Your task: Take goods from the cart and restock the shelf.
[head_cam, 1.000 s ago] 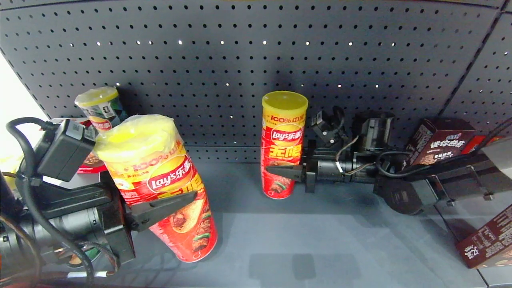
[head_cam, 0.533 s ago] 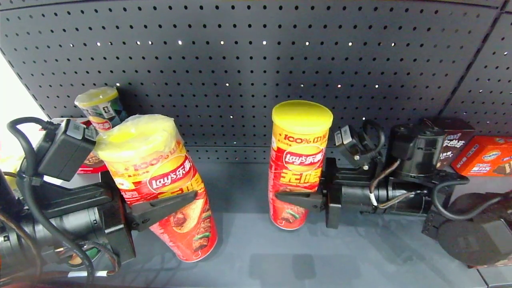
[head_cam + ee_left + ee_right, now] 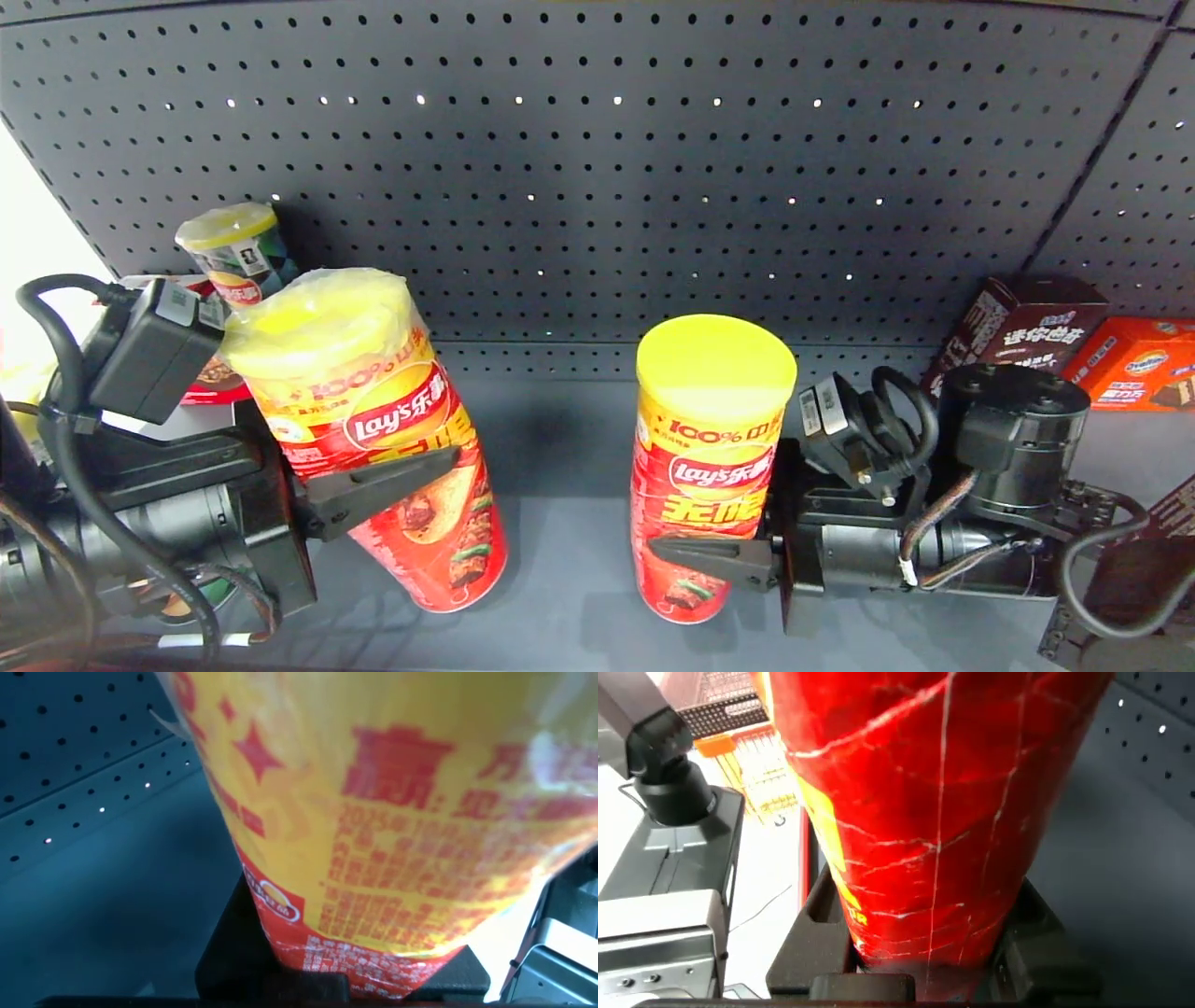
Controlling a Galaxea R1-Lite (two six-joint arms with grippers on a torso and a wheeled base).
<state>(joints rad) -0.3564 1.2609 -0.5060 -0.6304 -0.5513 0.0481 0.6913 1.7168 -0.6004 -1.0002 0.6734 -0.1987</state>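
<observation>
Dark pegboard wall [image 3: 597,187] stood behind the grey shelf [image 3: 569,467]. I saw my left gripper [image 3: 411,471] clamped on a tilted chip can [image 3: 364,392] at the shelf's left side. My right gripper [image 3: 695,551] was clamped on a second chip can [image 3: 714,420], upright near the shelf's front middle. A brown box [image 3: 1018,327] and an orange box [image 3: 1134,364] stood at the back right.

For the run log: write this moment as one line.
left hand shut on tilted can | right hand shut on upright can | both over shelf
</observation>
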